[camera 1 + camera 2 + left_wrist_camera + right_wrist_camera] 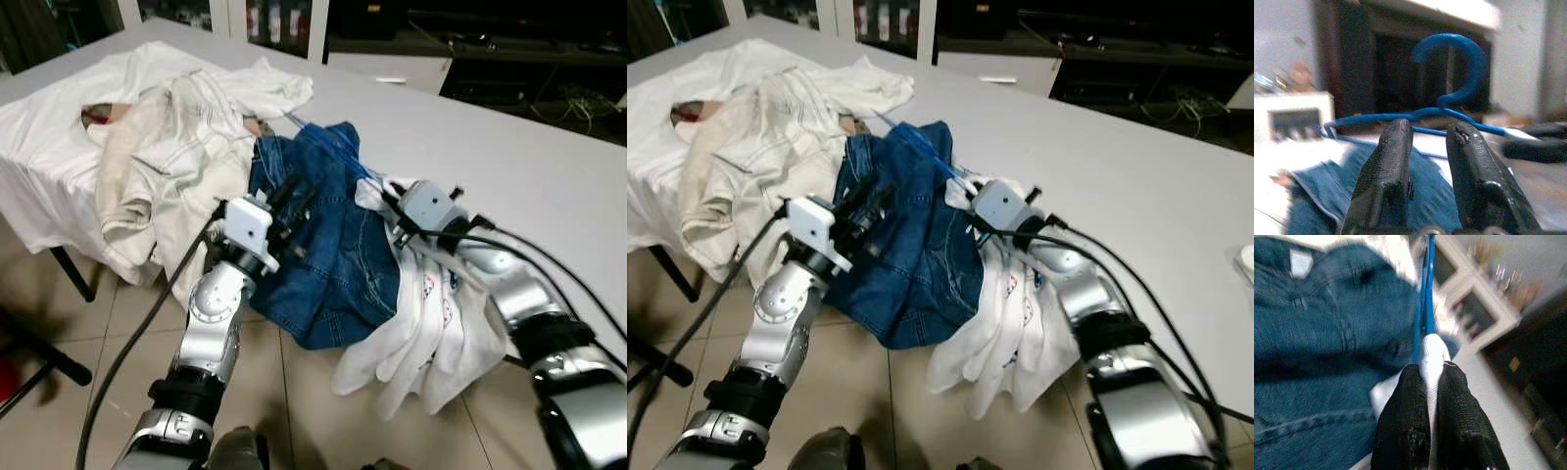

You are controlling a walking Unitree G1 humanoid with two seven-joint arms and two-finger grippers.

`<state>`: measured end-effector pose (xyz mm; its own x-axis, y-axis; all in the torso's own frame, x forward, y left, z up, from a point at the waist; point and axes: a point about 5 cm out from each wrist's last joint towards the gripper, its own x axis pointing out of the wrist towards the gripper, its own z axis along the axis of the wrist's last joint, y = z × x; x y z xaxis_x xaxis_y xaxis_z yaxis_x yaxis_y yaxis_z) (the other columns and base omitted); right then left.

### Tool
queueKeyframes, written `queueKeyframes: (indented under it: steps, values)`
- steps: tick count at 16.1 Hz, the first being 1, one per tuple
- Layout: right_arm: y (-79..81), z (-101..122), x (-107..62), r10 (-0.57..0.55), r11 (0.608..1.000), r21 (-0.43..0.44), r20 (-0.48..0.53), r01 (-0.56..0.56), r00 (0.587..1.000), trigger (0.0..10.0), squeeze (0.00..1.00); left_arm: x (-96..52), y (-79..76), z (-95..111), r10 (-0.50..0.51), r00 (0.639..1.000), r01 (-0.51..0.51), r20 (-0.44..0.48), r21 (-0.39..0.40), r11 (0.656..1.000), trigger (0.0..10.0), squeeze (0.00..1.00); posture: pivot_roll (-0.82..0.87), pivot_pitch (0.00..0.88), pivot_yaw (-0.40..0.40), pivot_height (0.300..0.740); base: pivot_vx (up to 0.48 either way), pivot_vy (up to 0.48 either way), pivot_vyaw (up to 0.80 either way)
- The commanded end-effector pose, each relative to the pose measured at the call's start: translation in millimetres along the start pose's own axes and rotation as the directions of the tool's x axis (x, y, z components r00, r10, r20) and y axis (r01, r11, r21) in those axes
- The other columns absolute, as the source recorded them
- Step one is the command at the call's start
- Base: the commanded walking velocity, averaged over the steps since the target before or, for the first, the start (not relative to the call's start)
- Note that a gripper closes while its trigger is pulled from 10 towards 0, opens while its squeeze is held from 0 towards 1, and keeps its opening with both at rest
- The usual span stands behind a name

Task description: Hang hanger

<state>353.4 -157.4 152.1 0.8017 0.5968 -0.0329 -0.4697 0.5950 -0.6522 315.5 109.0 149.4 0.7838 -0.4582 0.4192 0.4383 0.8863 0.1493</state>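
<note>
Both silver arms reaching forward over table (pixel 549 166) edge. Right gripper (pixel 1431 374) pinching white cloth (pixel 1432 350) together with blue hanger (pixel 1449 73) wire, fingers pressed close. Left gripper (pixel 1430 134) hovering just near side of hanger, fingers slightly parted, gripping nothing. Hanger lying across denim garment (pixel 328 240), long axis running left-right, hook pointing up. White shirt (pixel 431 323) drooping off near edge. Right arm nearer, already holding; hanging place not seen.

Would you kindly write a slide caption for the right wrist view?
Right end effector pinching white cloth at a blue wire hanger, with blue denim lying alongside.
</note>
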Motion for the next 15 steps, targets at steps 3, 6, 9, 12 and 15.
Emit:
queueKeyframes:
  steps: [3,6,9,12,15]
  values:
    - [-5.9,0,-11.8,0.008,0.981,-0.194,0.013,-0.005,1.000,10.0,0.00,13.2,16.0,33,-0.116,0.988,0.073,0.102,0.354,0.932,10.0,0.42,0.10,0.000,-0.079,0.710,0.000,0.000,0.00]
    - [-18.7,2,-23.5,-0.016,0.964,-0.266,0.038,0.025,0.999,10.0,0.00,11.3,27.6,33,-0.220,0.975,0.185,0.018,0.478,0.858,10.0,1.00,0.10,0.000,-0.074,0.710,0.000,0.000,0.00]
    - [-16.2,3,-27.2,0.046,0.926,-0.376,0.040,-0.028,0.998,10.0,0.00,5.9,28.7,25,-0.257,0.964,0.249,-0.064,0.551,0.797,10.0,0.00,0.10,0.000,-0.068,0.710,0.000,0.000,0.00]
    - [-10.4,6,-25.9,0.100,0.902,-0.427,0.055,-0.067,0.993,10.0,0.00,2.5,29.0,20,-0.284,0.953,0.290,-0.104,0.582,0.760,10.0,0.00,0.10,0.000,-0.069,0.710,0.000,0.000,0.00]
    - [-2.8,13,-22.7,0.172,0.856,-0.505,0.076,-0.111,0.982,10.0,0.00,1.0,29.8,19,-0.310,0.940,0.329,-0.140,0.606,0.724,10.0,0.00,0.11,0.000,-0.071,0.710,0.000,0.000,0.00]
